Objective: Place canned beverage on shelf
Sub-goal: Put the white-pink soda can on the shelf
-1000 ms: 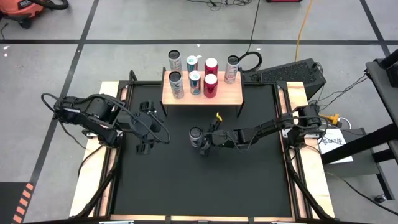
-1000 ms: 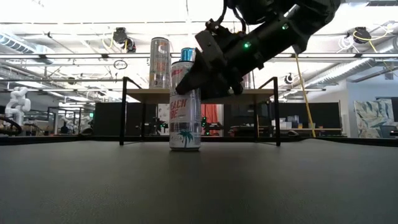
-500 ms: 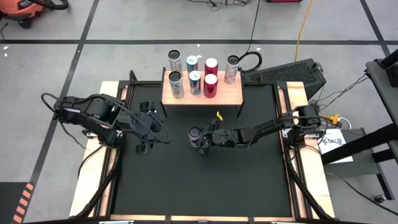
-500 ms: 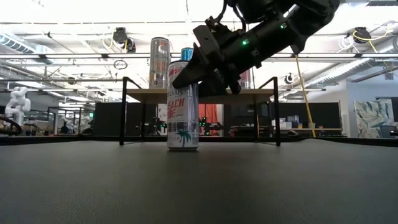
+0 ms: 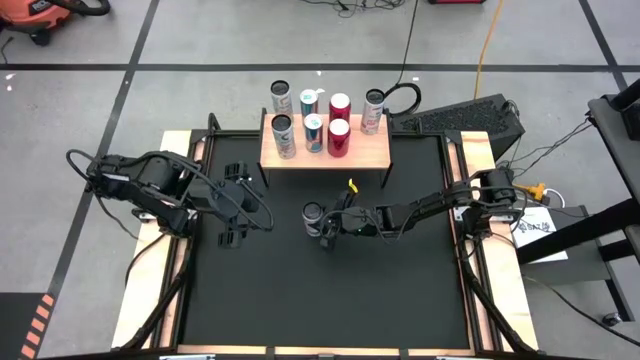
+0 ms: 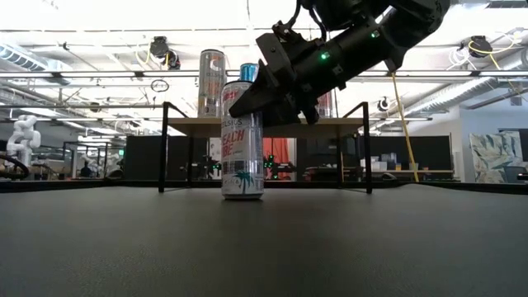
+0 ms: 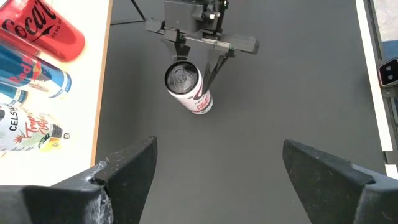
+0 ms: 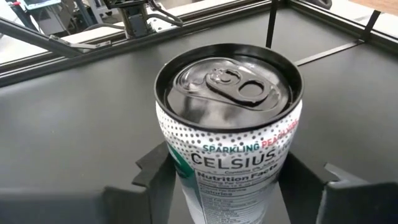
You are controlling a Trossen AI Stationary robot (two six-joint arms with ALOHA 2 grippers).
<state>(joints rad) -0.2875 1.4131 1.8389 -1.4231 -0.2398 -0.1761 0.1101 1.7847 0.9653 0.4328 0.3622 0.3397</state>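
Celsius can [image 6: 242, 139] on the bench now has the right hand [image 5: 325, 222] narrowing around it versus a second ago; shelf [image 5: 372, 152] trip looks next.

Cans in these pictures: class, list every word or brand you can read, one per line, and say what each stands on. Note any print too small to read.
"SPARKLING", "CELSIUS", "Nutrition Facts": on the white can on the mat, between the right tool fingers.
"CELSIUS": on the white shelf can.
"Coca": on the red shelf can, partly cut off.
Blue shelf can: lettering partly hidden, unreadable.
Fine print under "Nutrition Facts": too small.
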